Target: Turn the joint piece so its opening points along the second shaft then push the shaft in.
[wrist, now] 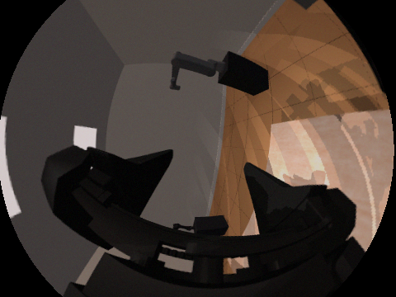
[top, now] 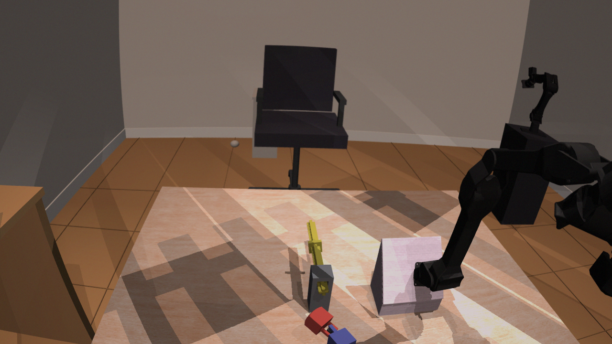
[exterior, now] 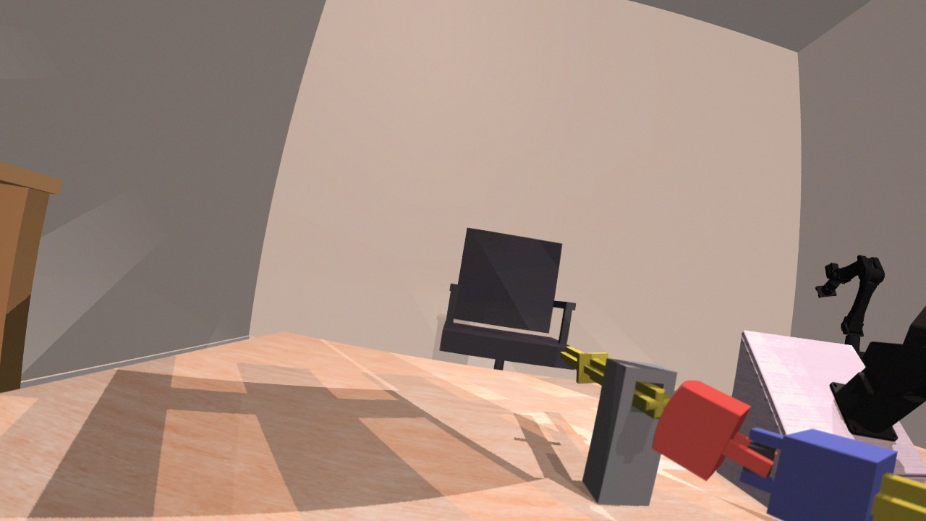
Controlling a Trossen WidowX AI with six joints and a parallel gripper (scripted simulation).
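The red joint piece (top: 318, 320) (exterior: 702, 430) is hinged to a blue piece (top: 341, 335) (exterior: 822, 469), with a yellow shaft (exterior: 903, 498) beyond it. Its opening is not visible. The second yellow shaft (top: 317, 255) (exterior: 592, 366) runs through the upright grey block (top: 318, 297) (exterior: 621, 446), its collar behind the block. Its front end shows at the block's near face, with a gap to the red piece in the top view. My gripper (wrist: 209, 159) is open and empty, turned towards the room, far from the parts. The first shaft's block is out of view.
My arm (top: 466, 226) stands on a pale pink wedge (top: 395, 261) (exterior: 796, 369) right of the grey block and reaches past the table's right side. A chair (top: 299, 77) (exterior: 511, 278) stands behind the table, and a wooden cabinet (top: 25, 265) is at the left.
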